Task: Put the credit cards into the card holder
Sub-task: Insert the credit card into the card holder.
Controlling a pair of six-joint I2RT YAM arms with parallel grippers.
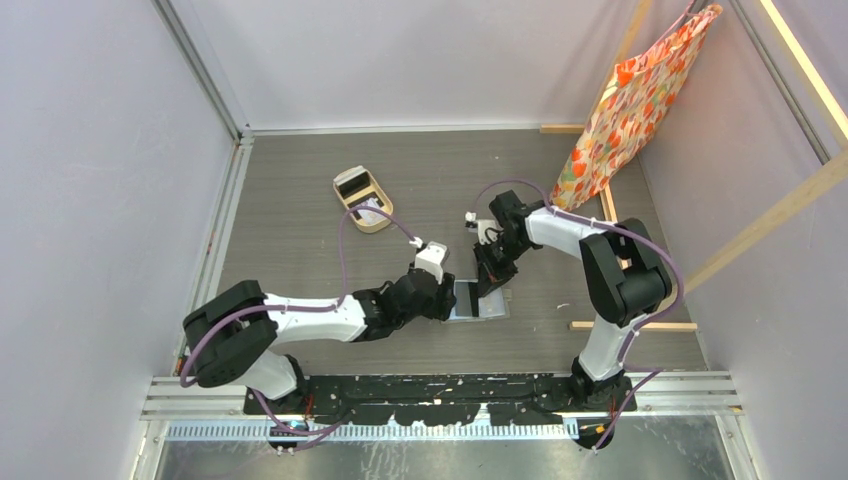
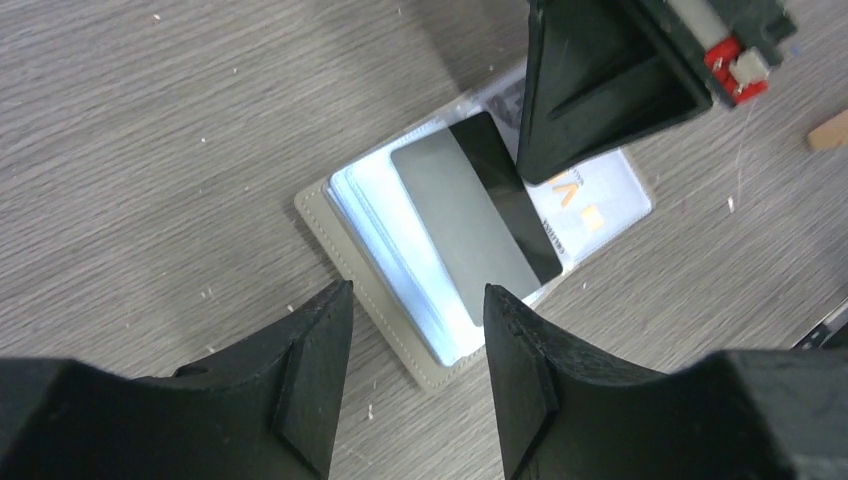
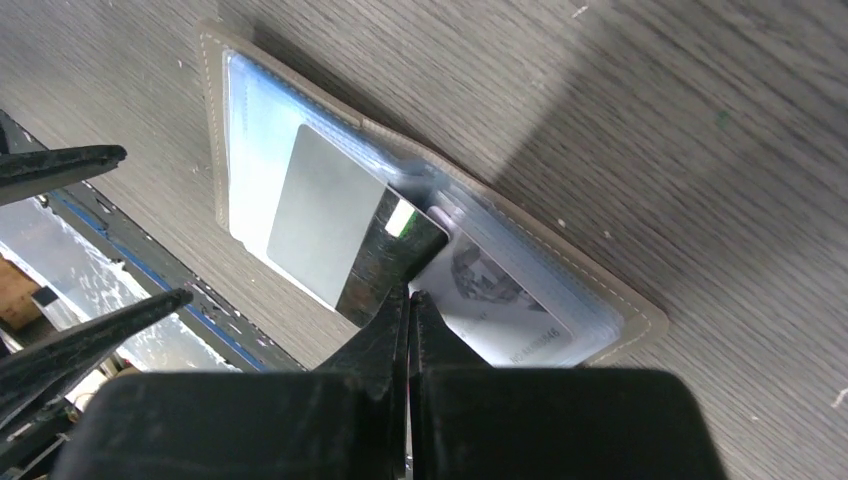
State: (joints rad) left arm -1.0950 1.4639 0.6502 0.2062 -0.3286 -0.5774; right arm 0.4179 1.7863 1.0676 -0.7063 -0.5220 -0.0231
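Note:
The card holder (image 1: 481, 302) lies open on the table, its pale bluish sleeves (image 2: 400, 240) facing up. A grey credit card (image 2: 462, 222) with a black stripe rests slanted across the sleeves. My right gripper (image 3: 410, 292) is shut, and its tips pinch that card (image 3: 325, 215) at its black-striped end. A printed card (image 3: 495, 300) sits inside a sleeve beside the tips. My left gripper (image 2: 415, 310) is open and holds nothing. It hovers just off the holder's near corner (image 2: 420, 365), with the grey card's lower edge by its right fingertip (image 2: 500, 305).
A tan oval tray (image 1: 345, 205) stands at the back left with a black card (image 1: 352, 184) and a pale one in it. A patterned bag (image 1: 640, 100) hangs at the back right. Wooden strips (image 1: 632, 325) lie to the right, and a black rail (image 1: 440, 395) runs along the near edge.

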